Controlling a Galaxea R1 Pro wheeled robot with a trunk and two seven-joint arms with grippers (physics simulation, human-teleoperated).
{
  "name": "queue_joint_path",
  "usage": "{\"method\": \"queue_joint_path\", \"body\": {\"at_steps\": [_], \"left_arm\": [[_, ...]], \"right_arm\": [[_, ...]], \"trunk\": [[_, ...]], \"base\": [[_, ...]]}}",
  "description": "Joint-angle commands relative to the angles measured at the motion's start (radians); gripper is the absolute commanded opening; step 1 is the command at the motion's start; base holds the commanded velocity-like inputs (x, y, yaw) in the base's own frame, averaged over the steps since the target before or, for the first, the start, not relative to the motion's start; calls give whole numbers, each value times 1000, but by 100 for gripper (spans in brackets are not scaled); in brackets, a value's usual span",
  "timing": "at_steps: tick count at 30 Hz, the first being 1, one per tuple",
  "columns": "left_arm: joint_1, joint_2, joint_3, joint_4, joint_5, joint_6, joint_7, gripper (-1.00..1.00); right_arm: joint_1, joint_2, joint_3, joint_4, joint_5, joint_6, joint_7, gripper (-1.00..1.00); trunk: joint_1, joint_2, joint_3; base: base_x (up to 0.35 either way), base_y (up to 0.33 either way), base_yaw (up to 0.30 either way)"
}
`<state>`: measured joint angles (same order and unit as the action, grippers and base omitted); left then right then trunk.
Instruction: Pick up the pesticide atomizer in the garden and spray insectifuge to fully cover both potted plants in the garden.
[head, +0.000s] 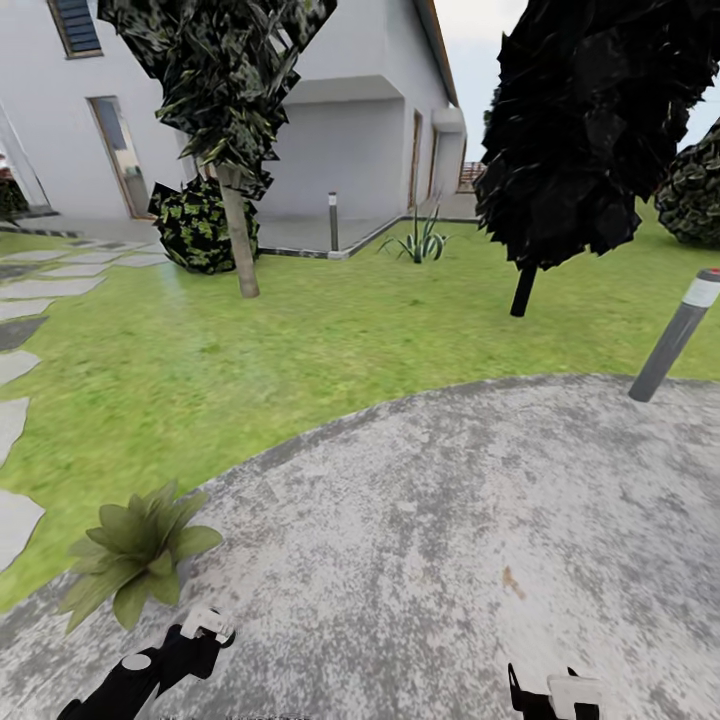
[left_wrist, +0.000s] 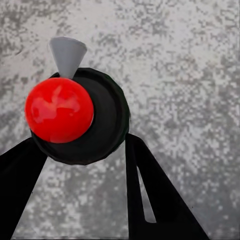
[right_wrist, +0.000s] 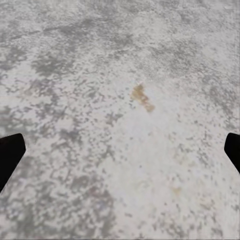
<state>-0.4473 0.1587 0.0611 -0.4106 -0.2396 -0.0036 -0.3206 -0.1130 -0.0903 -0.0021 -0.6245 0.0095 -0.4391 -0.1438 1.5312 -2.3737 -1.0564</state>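
Left gripper (head: 205, 628) holds the pesticide atomizer (left_wrist: 80, 117): fingers (left_wrist: 150, 195) clamp the dark bottle on both sides, pale nozzle pointing away over the patio (head: 450, 520). A potted plant (head: 135, 555) sits at the patio's left edge where paving meets lawn (head: 300, 340), just ahead of the left gripper. Step in hand looks like spraying it: best to swing the nozzle onto the rosette and sweep across all the leaves, not just one side. Second plant isn't identifiable here. Patio centre is open, room to reposition. Right gripper (head: 545, 695) hangs over bare paving, fingers (right_wrist: 10, 152) wide, holding nothing. Grey post (head: 675, 335) stands at the patio's far right edge, well apart.
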Motion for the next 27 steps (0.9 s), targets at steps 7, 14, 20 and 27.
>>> {"method": "queue_joint_path", "body": {"at_steps": [7,14,20,27], "left_arm": [[-1,-1,6,-1,-10,0,-5,-100],[-1,-1,6,-1,-10,-1,-5,-100],[-1,-1,6,-1,-10,-1,-5,-100],[-1,-1,6,-1,-10,-1,-5,-100]], "right_arm": [[-1,0,1,0,1,-3,-3,100],[0,0,1,0,1,-3,-3,100],[-1,0,1,0,1,-3,-3,100],[-1,0,1,0,1,-3,-3,100]], "trunk": [[0,0,2],[0,0,4],[0,0,7],[0,0,9]], "base": [[0,0,277],[0,0,277],[0,0,277],[0,0,277]]}}
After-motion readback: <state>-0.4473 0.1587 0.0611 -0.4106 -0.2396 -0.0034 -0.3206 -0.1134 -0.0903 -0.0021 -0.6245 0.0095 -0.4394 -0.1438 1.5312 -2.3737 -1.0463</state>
